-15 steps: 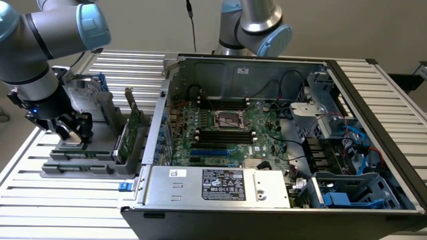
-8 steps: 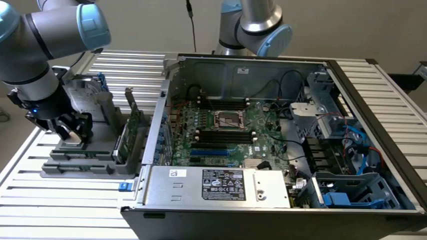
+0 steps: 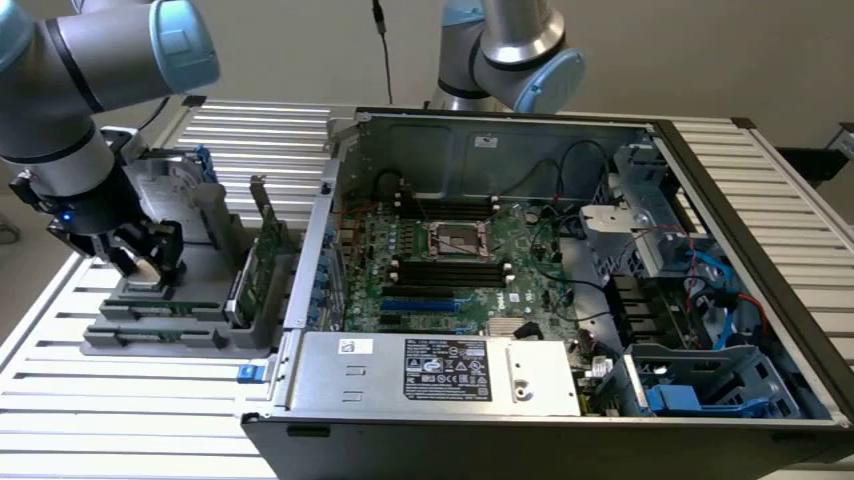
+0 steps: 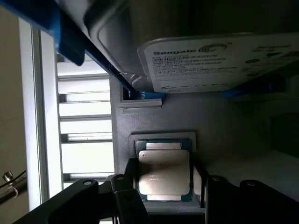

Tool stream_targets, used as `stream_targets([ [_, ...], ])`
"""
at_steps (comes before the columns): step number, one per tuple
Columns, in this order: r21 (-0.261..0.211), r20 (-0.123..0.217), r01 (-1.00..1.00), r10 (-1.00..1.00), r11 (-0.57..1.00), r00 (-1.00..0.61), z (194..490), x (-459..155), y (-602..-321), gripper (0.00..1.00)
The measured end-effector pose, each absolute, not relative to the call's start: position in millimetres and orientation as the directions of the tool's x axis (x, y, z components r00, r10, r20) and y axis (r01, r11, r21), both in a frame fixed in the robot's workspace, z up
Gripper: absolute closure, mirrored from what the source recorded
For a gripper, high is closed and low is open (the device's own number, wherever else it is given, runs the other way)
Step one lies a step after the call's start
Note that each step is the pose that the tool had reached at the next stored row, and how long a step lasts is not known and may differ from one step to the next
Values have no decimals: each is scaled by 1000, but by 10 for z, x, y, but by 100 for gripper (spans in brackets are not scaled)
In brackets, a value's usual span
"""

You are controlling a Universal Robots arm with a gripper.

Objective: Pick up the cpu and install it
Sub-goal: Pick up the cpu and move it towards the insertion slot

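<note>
Fingers (image 4: 122, 198) of the hand (image 4: 168, 183) lie closest to the wrist camera, dark and spread apart. One stands on each side of the cpu (image 4: 163, 171). Contact with the chip is most likely.

**Location of task item:** the cpu lies flat, silver top up, in a square recess of the grey parts fixture (image 4: 154, 116). A Seagate hard drive (image 4: 215, 60) with a blue bracket (image 4: 140, 95) sits in the neighbouring bay of the same fixture.

**Step in hand:** judged to be the pick. The hand is lowered over the fixture and the cpu is most likely gripped. The install has not begun, as the processor socket (image 3: 461, 240) on the motherboard (image 3: 534, 285) stands vacant.

**What the grasp calls for:**
- The fingers should meet the thin rim squarely on opposite edges.
- The lift should be level and straight out of the recess. The chip is flat and shallow, with little to hold.

**Surface:** a slatted metal bench (image 3: 120, 420) carries two things.
- The fixture is at the exterior view's left, with green circuit cards (image 3: 267, 245) upright in its slots.
- The open computer case (image 3: 754, 250) is just beside it, to the exterior view's right. A power supply (image 3: 441, 372) is at the near edge of the case.

**Room:** a second arm (image 3: 514, 50) stands behind the case, against a plain pale wall (image 3: 694, 50).
</note>
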State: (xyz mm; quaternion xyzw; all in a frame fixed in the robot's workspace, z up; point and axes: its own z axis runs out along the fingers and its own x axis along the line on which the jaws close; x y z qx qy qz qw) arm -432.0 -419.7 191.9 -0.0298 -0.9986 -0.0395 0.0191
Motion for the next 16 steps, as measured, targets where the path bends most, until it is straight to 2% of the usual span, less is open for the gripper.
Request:
stream_targets([
  [16,86,41,61,57,994,-998,2572,-4310,-4197,45],
])
